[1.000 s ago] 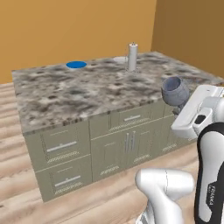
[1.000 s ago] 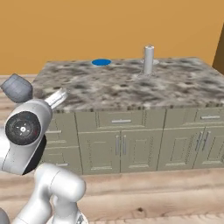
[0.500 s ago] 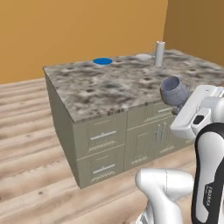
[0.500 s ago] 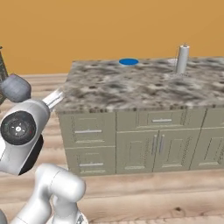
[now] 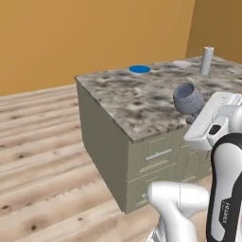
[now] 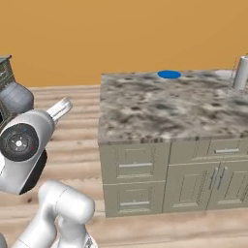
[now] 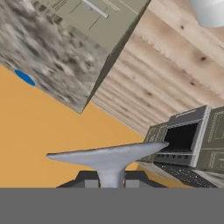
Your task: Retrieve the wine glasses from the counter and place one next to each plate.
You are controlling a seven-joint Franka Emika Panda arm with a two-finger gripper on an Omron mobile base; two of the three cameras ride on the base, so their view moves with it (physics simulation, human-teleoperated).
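The two-finger gripper of the white arm is closed narrowly on the thin stem of a translucent grey-blue stemmed wine glass; in the hand view the glass's round foot spreads flat just above the finger tips, with the stem dropping between them. In the left base view the rounded bowl stands out beyond the white hand, so the long axis of the glass runs across the line of the gripper and is tilted rather than upright (the exact angle cannot be judged). The same glass appears at the left edge of the right base view, held in the air over the wooden floor, apart from the island. The relation on which the coming move turns: the flat round bright blue plate lies ahead of the hand and well apart from it, near the far edge of the mottled grey-brown granite island top, with most of that top between glass and plate. A tall pale cylinder stands farther along the same top. Judged from this, the glass must be carried forward across the top and turned foot-down beside the plate.
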